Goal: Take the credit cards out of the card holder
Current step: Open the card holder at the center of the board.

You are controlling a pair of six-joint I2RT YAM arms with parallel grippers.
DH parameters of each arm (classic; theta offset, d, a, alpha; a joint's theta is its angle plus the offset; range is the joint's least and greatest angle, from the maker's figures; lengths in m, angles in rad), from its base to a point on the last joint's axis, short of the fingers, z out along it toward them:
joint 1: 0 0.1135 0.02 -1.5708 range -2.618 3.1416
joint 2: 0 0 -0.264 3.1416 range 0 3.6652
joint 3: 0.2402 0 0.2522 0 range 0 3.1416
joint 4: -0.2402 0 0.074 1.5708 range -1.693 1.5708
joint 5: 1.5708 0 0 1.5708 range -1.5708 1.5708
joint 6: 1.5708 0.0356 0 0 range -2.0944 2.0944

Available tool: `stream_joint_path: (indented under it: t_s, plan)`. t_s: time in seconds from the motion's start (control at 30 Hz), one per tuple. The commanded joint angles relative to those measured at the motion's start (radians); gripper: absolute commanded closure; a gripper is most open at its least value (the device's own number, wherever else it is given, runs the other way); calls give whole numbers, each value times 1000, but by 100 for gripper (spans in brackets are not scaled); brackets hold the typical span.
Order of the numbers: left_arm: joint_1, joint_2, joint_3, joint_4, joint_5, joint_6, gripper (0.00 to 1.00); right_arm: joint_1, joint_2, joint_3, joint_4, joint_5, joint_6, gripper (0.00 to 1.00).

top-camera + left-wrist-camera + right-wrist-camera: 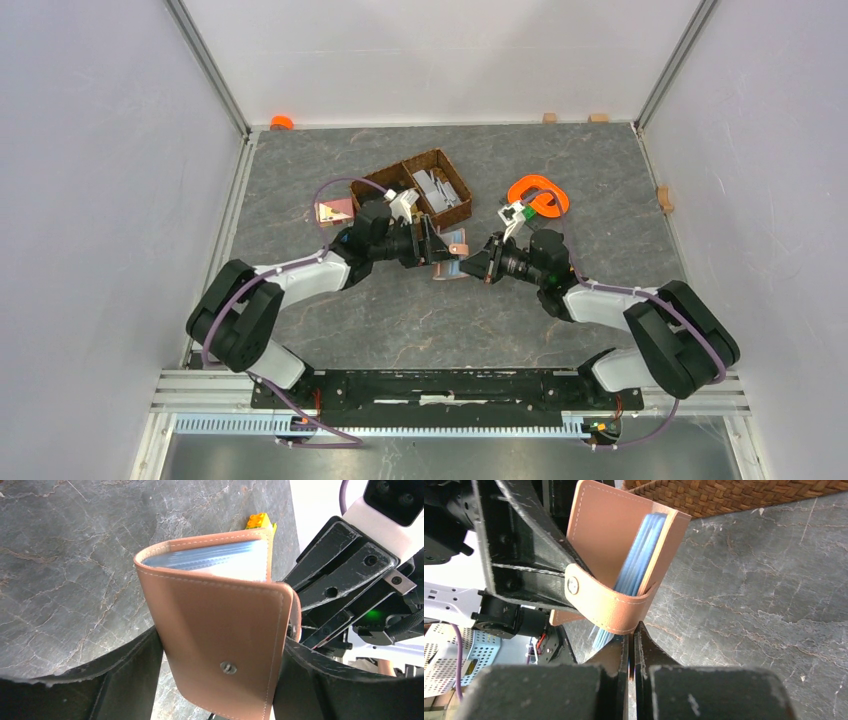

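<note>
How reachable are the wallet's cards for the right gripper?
Probably yes: the left gripper holds the wallet with its cards facing the shut right gripper; only the snap strap crosses them.

basket [455, 180] just behind card holder [452, 256], table [400, 320] open nearside

The card holder [455, 250] is in the middle of the bench [400, 320], between the two arms. It sits between the left fingers [125, 680], with one finger touching it on each side. The credit cards [210, 560] are inside it. The right fingers [616, 665] are pressed together at its right side.

Behind the card holder is the basket [455, 178]. Flat pieces [440, 186] lie in its right part. A square piece [333, 212] lies left of the basket. Toy bricks [515, 212] lie right of the basket, with a ring [540, 195] just beside them. Small blocks [549, 117] sit along the back edge of the bench.
</note>
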Motion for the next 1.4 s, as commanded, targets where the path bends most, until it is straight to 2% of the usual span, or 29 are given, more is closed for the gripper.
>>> stream_joint_path:
  t_s: [0.0,0.1,0.27,0.4,0.67,0.83,0.93,1.13,1.37]
  plan:
    - [-3,-54,-23,100,40,-22,32,-2,-45,2,69,-26,11,100]
    - [-2,-73,-31,98,35,-17,48,-6,-53,-1,69,-28,11,100]
    - [-2,-117,-55,89,8,4,66,-10,-59,-6,72,-34,20,100]
    - [-3,-146,-72,95,-12,13,72,-12,-69,-9,72,-37,23,94]
    - [-2,-180,-96,145,-7,-3,87,-19,-78,-18,85,-40,25,73]
    - [-1,-194,-106,156,-14,-7,92,-27,-80,-47,176,-62,66,63]
    - [-1,-195,-107,161,-12,-9,91,-30,-81,-52,186,-65,69,61]
    - [3,-194,-107,164,-14,-15,91,-33,-97,-70,217,-60,79,40]
    - [7,-197,-113,174,-9,-24,91,-41,-134,-101,271,-55,90,30]
